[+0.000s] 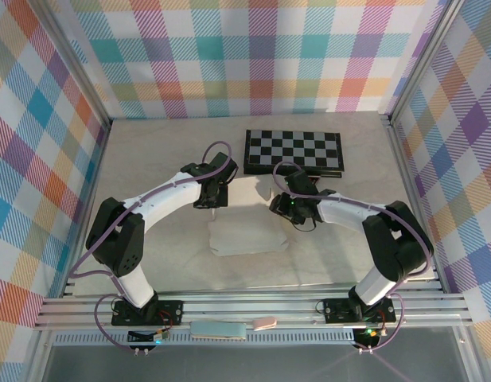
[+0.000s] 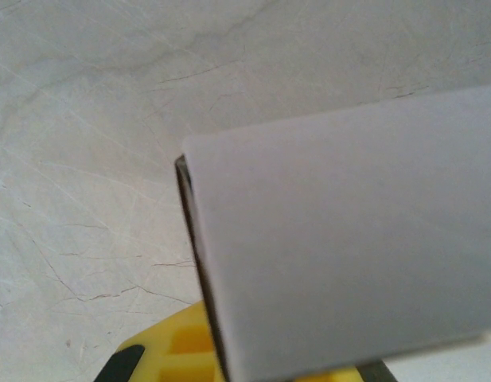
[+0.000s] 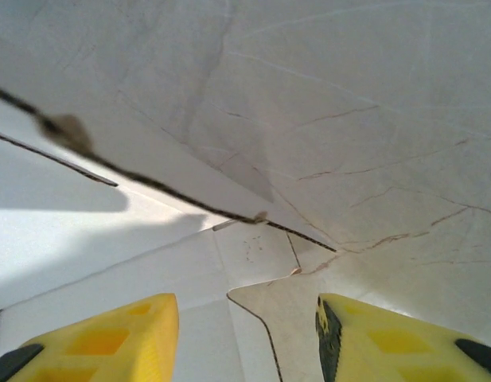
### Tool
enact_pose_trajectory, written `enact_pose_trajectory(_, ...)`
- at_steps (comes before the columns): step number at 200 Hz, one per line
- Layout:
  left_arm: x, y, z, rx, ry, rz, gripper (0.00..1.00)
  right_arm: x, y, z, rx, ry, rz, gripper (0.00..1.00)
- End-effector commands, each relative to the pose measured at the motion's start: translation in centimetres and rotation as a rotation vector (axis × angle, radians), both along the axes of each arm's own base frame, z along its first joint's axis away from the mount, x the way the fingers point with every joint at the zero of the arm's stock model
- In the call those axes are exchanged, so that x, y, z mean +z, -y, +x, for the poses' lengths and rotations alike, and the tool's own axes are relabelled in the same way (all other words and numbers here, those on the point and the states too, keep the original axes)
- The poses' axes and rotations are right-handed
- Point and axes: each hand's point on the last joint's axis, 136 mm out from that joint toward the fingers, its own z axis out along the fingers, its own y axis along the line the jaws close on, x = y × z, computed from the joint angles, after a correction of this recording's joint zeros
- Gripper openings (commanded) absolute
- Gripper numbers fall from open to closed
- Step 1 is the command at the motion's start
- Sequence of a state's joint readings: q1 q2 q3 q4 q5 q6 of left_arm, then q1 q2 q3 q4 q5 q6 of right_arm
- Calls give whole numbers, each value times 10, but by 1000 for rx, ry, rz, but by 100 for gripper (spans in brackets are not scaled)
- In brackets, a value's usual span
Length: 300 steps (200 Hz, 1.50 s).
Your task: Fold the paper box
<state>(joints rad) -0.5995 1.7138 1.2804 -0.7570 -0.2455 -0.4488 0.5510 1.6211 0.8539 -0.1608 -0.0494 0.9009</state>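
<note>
Two grippers flanked the paper box (image 1: pixel 249 237), which lay on the table (image 1: pixel 150 175) between the arms, toward 7 o'clock from the chessboard (image 1: pixel 293 150). From the left gripper (image 1: pixel 211 199) the box sat at 4 to 5 o'clock. A white panel covered the gap between that gripper's fingers in the wrist view, so its grip could not be told. The right gripper (image 1: pixel 286 208), with the box at 8 o'clock, stood half open, its yellow fingers (image 3: pixel 110 338) over creased flaps.

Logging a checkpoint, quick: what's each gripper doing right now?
Left gripper: closed on a flap of the paper box.
Right gripper: open, holding nothing.
</note>
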Motion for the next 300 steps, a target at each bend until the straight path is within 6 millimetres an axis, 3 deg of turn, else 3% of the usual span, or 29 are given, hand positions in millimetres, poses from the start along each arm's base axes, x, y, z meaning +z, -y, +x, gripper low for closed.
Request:
enact_pose_trajectory(1, 6, -4, 1, -5, -2, 16, 0, -8, -3, 1, -1, -15, 1, 48)
enact_pose_trajectory(33, 7, -4, 0, -8, -4, 17, 0, -12, -12, 15, 7, -2, 10, 43)
enact_pose_trajectory(75, 5, -4, 0, -9, -7, 18, 0, -1, -20, 25, 15, 34, 35, 36)
enact_pose_trajectory(172, 5, -4, 0, -8, -7, 16, 0, 18, -21, 30, -113, 62, 144, 34)
enact_pose_trajectory(231, 5, -4, 0, -7, -7, 13, 0, 14, -23, 42, -209, 12, 225, 33)
enact_pose_trajectory(300, 5, -2, 1, -5, -5, 8, 0, 12, -38, 27, -93, -23, 203, 32)
